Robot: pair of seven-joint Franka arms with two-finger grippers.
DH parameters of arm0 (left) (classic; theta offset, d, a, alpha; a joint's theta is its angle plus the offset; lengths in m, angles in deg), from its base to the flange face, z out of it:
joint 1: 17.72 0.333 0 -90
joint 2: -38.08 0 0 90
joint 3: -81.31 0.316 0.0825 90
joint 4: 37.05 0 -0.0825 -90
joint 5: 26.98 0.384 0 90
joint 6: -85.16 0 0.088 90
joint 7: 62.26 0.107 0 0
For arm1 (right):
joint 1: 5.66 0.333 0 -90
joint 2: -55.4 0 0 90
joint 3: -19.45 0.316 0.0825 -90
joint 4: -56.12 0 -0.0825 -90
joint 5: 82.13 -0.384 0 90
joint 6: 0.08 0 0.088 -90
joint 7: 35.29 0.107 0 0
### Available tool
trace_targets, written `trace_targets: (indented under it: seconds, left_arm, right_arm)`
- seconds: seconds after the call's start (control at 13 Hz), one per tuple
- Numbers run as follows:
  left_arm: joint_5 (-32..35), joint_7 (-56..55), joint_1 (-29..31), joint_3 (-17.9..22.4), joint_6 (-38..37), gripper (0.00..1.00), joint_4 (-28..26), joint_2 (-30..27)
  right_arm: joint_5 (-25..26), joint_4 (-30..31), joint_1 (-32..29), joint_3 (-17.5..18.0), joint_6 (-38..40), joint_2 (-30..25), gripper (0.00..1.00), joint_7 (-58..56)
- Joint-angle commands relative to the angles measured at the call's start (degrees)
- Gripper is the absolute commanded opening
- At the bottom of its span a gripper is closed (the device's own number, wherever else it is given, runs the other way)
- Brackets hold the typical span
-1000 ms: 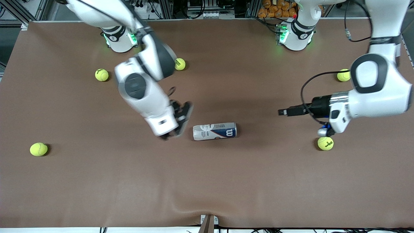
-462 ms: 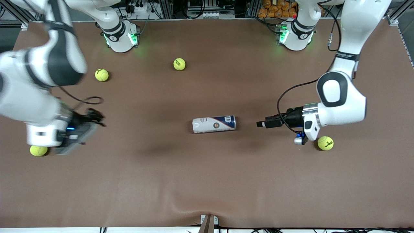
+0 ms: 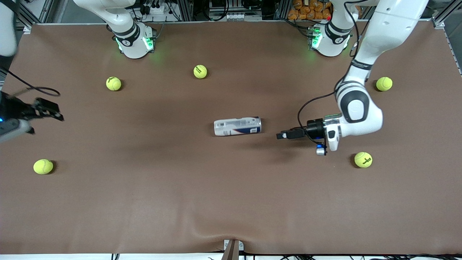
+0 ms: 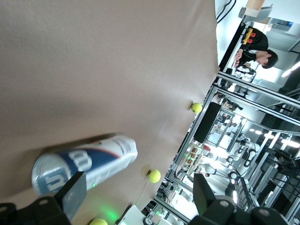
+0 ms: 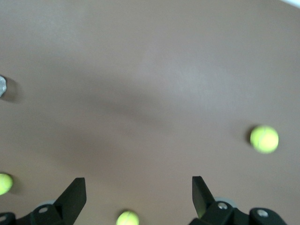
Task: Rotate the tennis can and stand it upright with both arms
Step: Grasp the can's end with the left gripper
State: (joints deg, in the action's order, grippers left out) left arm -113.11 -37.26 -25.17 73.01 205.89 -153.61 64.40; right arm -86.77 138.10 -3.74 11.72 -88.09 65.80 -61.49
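The tennis can (image 3: 237, 126) lies on its side in the middle of the brown table, silver-white with a blue label. My left gripper (image 3: 284, 135) hangs low just off the can's end toward the left arm's end of the table, pointing at it, a short gap apart. In the left wrist view the can (image 4: 84, 161) lies ahead by one finger and the left gripper (image 4: 138, 194) is open and empty. My right gripper (image 3: 50, 110) is up at the right arm's end of the table, well away from the can. In the right wrist view it (image 5: 138, 194) is open and empty.
Several yellow-green tennis balls lie around: one (image 3: 362, 159) near the left arm's wrist, one (image 3: 383, 83) by the left arm's forearm, one (image 3: 200, 71) and one (image 3: 113, 83) near the right arm's base, one (image 3: 43, 166) below the right gripper.
The right arm has swung away from the can to its own end of the table. The left gripper has moved closer to the can's end. The can has shifted slightly away from the front camera.
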Motion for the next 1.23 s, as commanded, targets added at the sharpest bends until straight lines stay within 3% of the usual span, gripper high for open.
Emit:
trace_targets:
  seconds: [0.0,0.46,0.77,1.0,1.15]
  left_arm:
    - [-4.65,4.51,-2.13,-0.14,2.59,1.0,-2.78,-0.57]
    - [-9.23,14.27,-2.04,-1.28,2.59,1.0,-10.52,-1.72]
    - [-13.17,18.67,-2.22,-3.12,2.59,0.86,-11.41,-0.4]
    - [-18.0,25.85,-2.92,-3.39,2.5,0.8,-10.36,3.8]
    - [-18.9,27.02,-3.01,-3.39,2.59,0.76,-8.6,5.39]
  right_arm:
    - [-0.81,2.31,-1.91,0.61,3.28,-4.94,1.0,8.33]
    - [0.68,1.26,-4.12,1.23,7.76,-6.36,1.0,16.44]
    - [1.73,-0.41,-3.07,1.23,14.08,-7.49,1.0,25.22]
    - [6.21,1.6,-0.96,1.58,12.62,-11.89,1.0,25.68]
    - [6.3,1.35,-1.48,1.32,9.37,-11.99,1.0,23.58]
